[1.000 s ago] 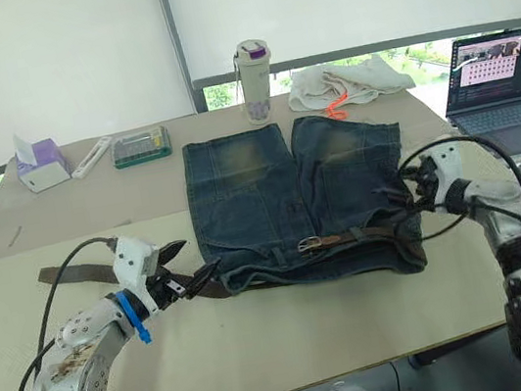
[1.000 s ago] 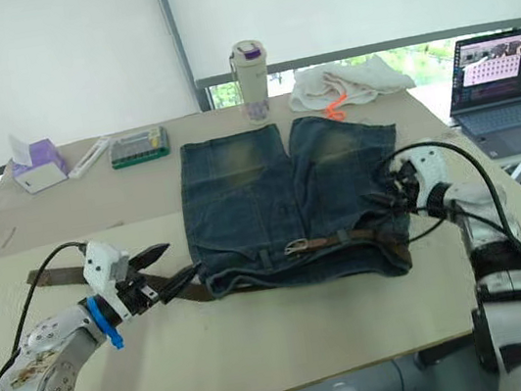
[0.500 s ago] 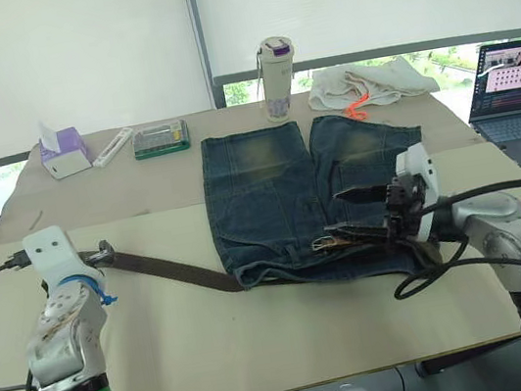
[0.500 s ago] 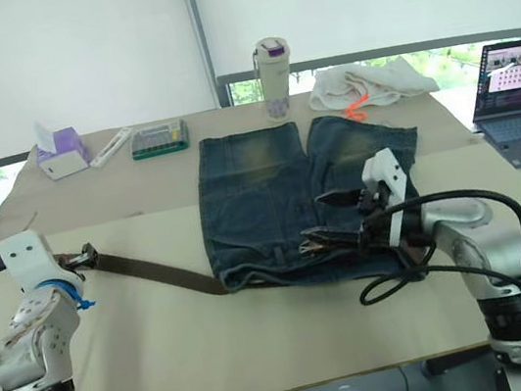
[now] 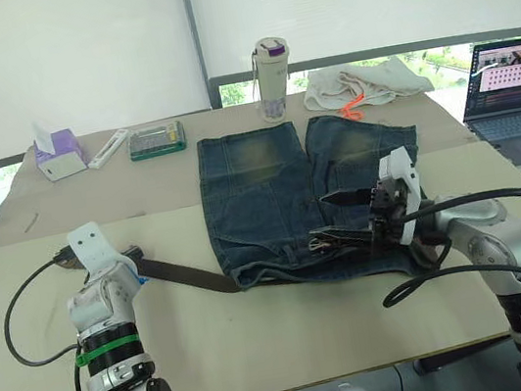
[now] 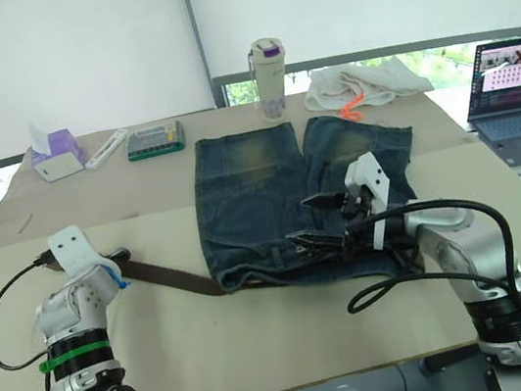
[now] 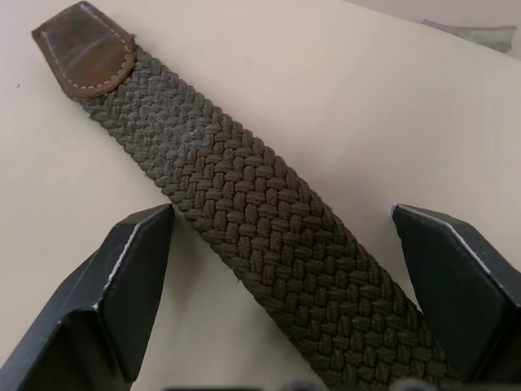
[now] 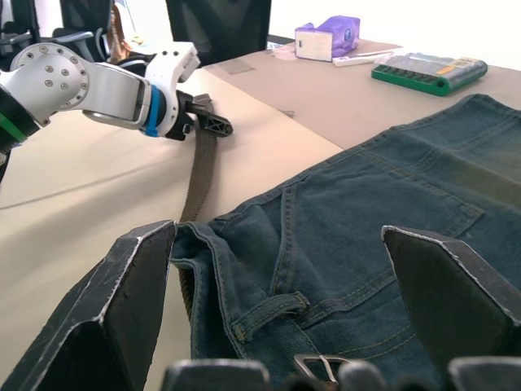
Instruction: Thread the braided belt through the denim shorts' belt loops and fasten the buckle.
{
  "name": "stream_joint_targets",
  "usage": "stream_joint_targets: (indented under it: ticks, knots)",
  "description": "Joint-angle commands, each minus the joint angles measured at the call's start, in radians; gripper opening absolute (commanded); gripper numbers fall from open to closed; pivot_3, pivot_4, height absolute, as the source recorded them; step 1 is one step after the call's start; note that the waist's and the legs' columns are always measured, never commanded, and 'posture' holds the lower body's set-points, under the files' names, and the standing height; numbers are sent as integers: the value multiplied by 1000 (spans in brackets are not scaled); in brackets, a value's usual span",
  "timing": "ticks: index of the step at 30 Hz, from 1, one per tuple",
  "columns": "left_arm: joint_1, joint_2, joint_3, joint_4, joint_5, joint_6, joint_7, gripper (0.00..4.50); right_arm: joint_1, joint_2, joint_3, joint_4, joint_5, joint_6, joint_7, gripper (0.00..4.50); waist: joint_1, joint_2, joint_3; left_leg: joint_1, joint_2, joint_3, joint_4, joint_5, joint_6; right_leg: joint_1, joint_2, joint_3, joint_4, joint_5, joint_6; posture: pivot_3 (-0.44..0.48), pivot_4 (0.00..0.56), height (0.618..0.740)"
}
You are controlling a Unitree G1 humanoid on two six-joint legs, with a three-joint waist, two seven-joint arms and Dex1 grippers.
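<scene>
The braided belt [image 7: 269, 244] looks limp and grippy — best pinched near its leather tip. Left tool [image 7: 285, 277] straddles it wide; right tool [image 8: 277, 301] gapes over the denim shorts [image 5: 280, 192].

Bright, even daylight from rear windows w/ glare there, soft shadows, wrist views sharp.
</scene>
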Motion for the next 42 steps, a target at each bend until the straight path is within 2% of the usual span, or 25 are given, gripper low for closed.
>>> stream_joint_targets:
  ticks: [1,9,12,14,17,21,23,26,27,30,36,42]
  knots:
    - [-6,-12,35,-4,-2,-10,34,3723,1,-3,-28,-35,9,-18,-15,4500,0,0,0,0,0,0,0,0,0,0,0,0,0,0,0,0,150,740]
    - [-2,-39,72,-17,-19,-102,41,965,3,4,-19,-34,5,-27,-31,4500,3,0,0,0,0,0,0,0,-1,0,0,0,0,0,0,0,150,740]
    - [11,-45,64,-30,-23,-181,4,192,2,5,-20,-36,10,-26,-34,4500,4,0,0,-1,0,0,0,1,-3,0,0,0,-1,0,0,0,150,740]
    - [14,-58,82,-42,-52,-240,-28,192,4,7,-23,-38,14,-23,-37,4500,2,0,0,-1,0,0,0,1,-3,0,0,0,-1,0,0,0,150,740]
    - [27,-55,53,-69,-99,-370,-172,192,0,13,-38,-41,35,-7,-49,4500,2,0,0,-1,0,0,0,1,-4,0,0,0,-1,0,0,0,150,740]
    - [76,-32,-71,-188,-185,-518,-518,192,-13,23,-65,-51,87,61,-88,4500,2,0,0,-3,0,0,0,2,-5,-1,0,0,-1,0,0,0,150,740]
    - [109,-15,-160,-273,-241,-528,-697,192,-31,38,-91,-59,149,133,-133,4500,5,0,0,-4,0,0,0,2,-7,-1,-1,-1,-2,0,0,0,150,740]
    - [140,7,-246,-359,-297,-525,-851,192,-59,56,-114,-66,213,216,-188,4500,5,0,0,-4,0,-1,0,2,-7,0,-1,-1,-3,1,0,0,150,740]
    - [162,29,-286,-384,-324,-527,-952,192,-74,63,-120,-69,244,269,-227,4500,2,0,0,-4,0,0,0,2,-7,0,-1,-1,-3,1,0,0,150,740]
    - [199,121,-431,-376,-247,-617,-1167,192,-134,120,-160,-59,364,417,-364,4500,-11,1,0,-4,1,0,-1,2,-6,-1,1,-1,-2,1,0,0,150,740]
    - [152,170,-577,-277,-95,-819,-1288,192,-189,203,-234,-36,562,581,-561,4500,-4,1,0,-4,1,0,-2,2,-5,-1,2,-1,-2,1,-1,0,150,740]
    - [116,162,-621,-191,-19,-971,-1318,192,-201,258,-265,-12,656,621,-736,4500,1,1,0,-5,1,0,-1,2,-5,-1,1,-1,-3,1,-1,0,150,740]
